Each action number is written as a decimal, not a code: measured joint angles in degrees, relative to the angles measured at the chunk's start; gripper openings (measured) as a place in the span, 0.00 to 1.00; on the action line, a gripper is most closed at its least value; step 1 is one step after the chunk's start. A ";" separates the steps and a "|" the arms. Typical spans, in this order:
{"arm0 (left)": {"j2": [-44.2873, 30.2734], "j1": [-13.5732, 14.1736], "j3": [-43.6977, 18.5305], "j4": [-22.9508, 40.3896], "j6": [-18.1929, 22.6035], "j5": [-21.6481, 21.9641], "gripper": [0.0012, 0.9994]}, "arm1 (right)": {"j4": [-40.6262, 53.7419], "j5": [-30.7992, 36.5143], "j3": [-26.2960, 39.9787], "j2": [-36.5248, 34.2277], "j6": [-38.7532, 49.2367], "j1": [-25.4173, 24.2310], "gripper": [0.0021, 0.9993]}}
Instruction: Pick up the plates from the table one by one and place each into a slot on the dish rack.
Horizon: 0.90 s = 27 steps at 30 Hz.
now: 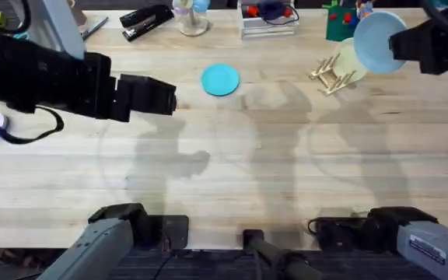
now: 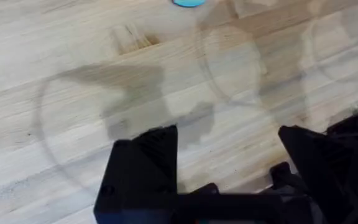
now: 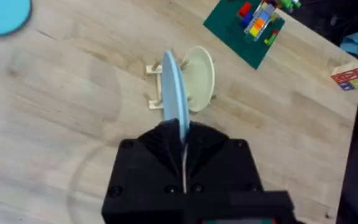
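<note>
The right end effector [image 3: 184, 146] is clamped on the pale blue plate [image 3: 174, 93], held on edge above the dish rack [image 1: 331, 74] at the overhead's upper right. The cream plate [image 3: 199, 78] already fills one slot; a slightly skewed descent could knock it or catch a dowel. The left end effector [image 2: 229, 162] hangs spread and empty over the tabletop [image 1: 232, 171], with the teal plate [image 1: 220, 79] flat at upper centre.

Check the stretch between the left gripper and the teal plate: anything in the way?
Nothing: the overhead view shows bare table between the left gripper and the teal plate.
</note>
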<state>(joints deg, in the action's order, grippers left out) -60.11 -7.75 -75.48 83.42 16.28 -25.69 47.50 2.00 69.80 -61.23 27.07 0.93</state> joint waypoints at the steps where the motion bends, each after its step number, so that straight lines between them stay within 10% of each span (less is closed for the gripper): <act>1: 0.02 0.00 0.00 0.00 -0.01 0.00 0.99 | -0.33 0.00 0.00 0.00 0.02 0.00 0.03; 27: 0.01 0.00 0.00 11.06 0.02 0.33 0.99 | -0.85 0.15 0.00 0.00 -1.29 -5.14 0.03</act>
<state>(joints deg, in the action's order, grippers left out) -60.10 -7.75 -75.48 94.48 16.29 -25.36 46.65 2.15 69.80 -61.23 25.78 -4.21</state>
